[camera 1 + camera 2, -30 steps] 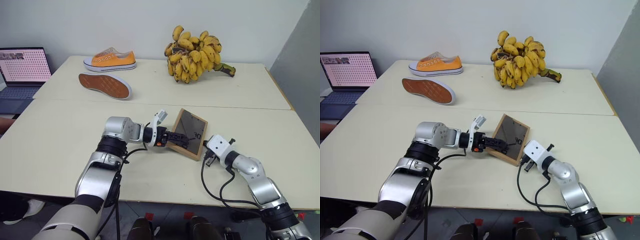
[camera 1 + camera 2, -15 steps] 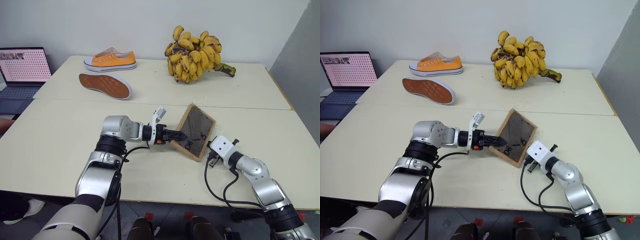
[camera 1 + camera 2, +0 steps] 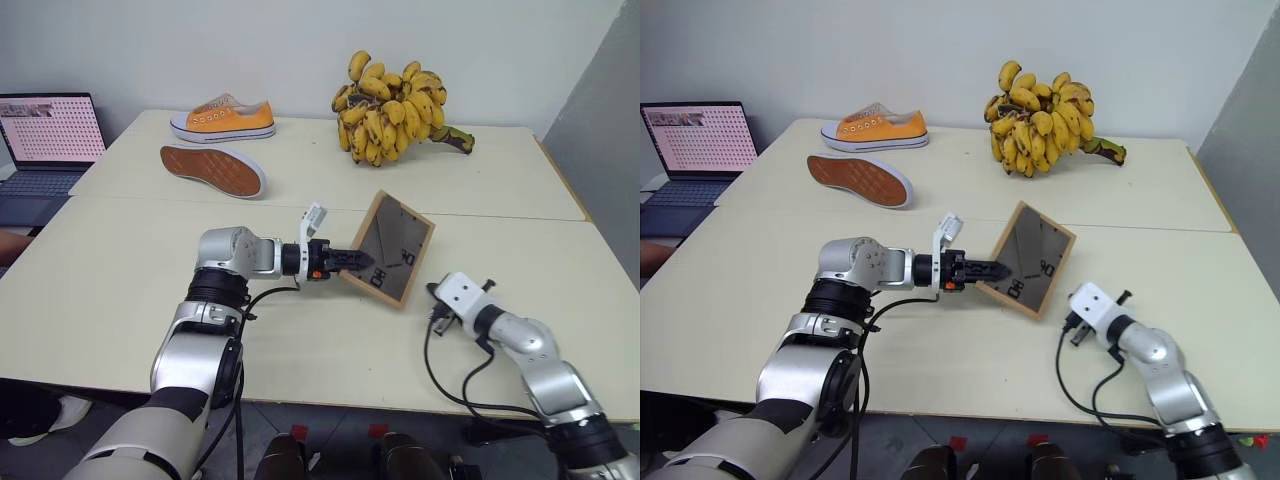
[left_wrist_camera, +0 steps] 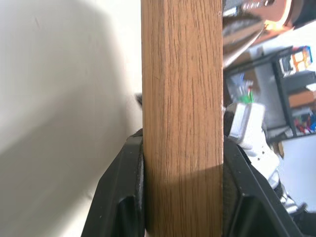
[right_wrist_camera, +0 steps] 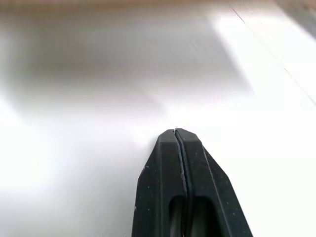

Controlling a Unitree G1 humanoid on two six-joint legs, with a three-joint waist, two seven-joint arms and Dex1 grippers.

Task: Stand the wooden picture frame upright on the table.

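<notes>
Wooden picture frame (image 3: 390,250): tilted above the table (image 3: 120,270), clamped in left gripper (image 3: 358,262). Right gripper (image 5: 180,140): pressed closed, empty, beside the frame.

From my remote station I see the left gripper (image 3: 992,270) clamped on the left edge of the small rectangular light-wood picture frame (image 3: 1028,258), which is tilted with its dark grey backing board facing me above the smooth pale cream-beige table (image 3: 730,270). My right gripper (image 3: 1072,322), its fingers hidden behind the white wrist housing, sits just beside the frame's lower right corner. At the far side lie an orange canvas sneaker (image 3: 876,128), a second sneaker (image 3: 859,179) turned sole-up, a bunch of ripe yellow bananas (image 3: 1043,118), and an open laptop (image 3: 692,145) to the left.
</notes>
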